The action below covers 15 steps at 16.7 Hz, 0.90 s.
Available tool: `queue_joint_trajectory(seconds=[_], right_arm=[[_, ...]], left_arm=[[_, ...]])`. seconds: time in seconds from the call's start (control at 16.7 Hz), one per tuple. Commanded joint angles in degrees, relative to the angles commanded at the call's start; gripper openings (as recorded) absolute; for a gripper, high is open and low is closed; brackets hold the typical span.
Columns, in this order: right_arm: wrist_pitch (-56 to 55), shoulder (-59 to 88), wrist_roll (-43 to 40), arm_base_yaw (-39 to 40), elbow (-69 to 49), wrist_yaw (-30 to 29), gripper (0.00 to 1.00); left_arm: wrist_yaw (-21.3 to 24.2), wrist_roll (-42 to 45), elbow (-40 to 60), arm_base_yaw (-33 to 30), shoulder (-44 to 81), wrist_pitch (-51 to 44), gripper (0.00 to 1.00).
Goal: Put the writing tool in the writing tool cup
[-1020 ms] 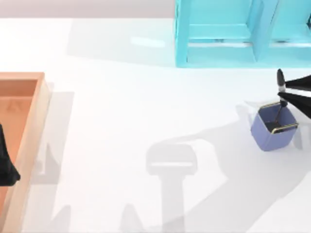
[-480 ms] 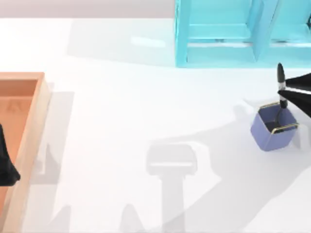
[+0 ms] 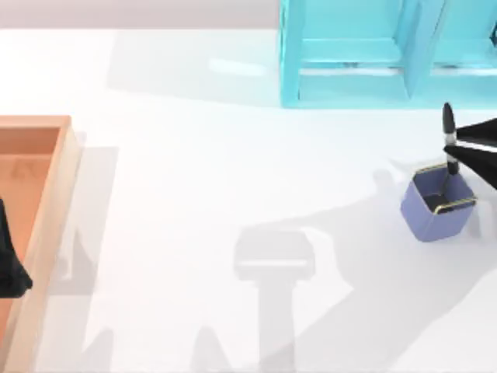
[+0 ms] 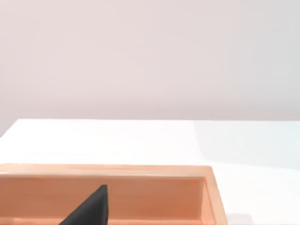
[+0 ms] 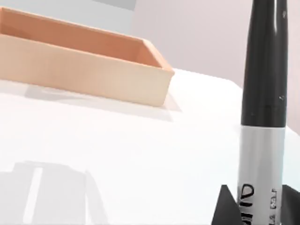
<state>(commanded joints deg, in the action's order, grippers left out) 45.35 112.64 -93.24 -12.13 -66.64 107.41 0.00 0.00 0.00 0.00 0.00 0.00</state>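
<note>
The writing tool [image 3: 448, 124], a slim black marker with a pale grey labelled band [image 5: 260, 168], stands nearly upright at the table's right side. Its lower end dips inside the writing tool cup [image 3: 423, 210], a small periwinkle-blue square cup with a thin gold rim. My right gripper [image 3: 454, 148] reaches in from the right edge and is shut on the marker just above the cup's rim. In the right wrist view its black fingertips [image 5: 224, 208] flank the grey band. My left gripper [image 3: 11, 268] hangs parked over the orange tray at the far left.
A large turquoise shelf frame [image 3: 349, 54] stands at the back right, close behind the cup. An orange wooden tray [image 3: 48, 202] lies along the left edge, also seen in both wrist views [image 4: 140, 171] [image 5: 84, 61]. White tabletop spreads between them.
The right gripper and marker have shifted slightly up the top view, towards the shelf frame, mostly in the first half second. The cup and left arm have not moved.
</note>
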Motion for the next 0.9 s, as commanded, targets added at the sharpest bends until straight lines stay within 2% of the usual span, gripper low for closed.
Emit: queue_joint_trajectory(seconds=[0.54,0.9], right_arm=[[0.0,0.0,0.0,0.0,0.0,0.0,0.98],[0.0,0.0,0.0,0.0,0.0,0.0,1.00]], left_arm=[[0.0,0.0,0.0,0.0,0.0,0.0,1.00],[0.0,0.0,0.0,0.0,0.0,0.0,1.00]])
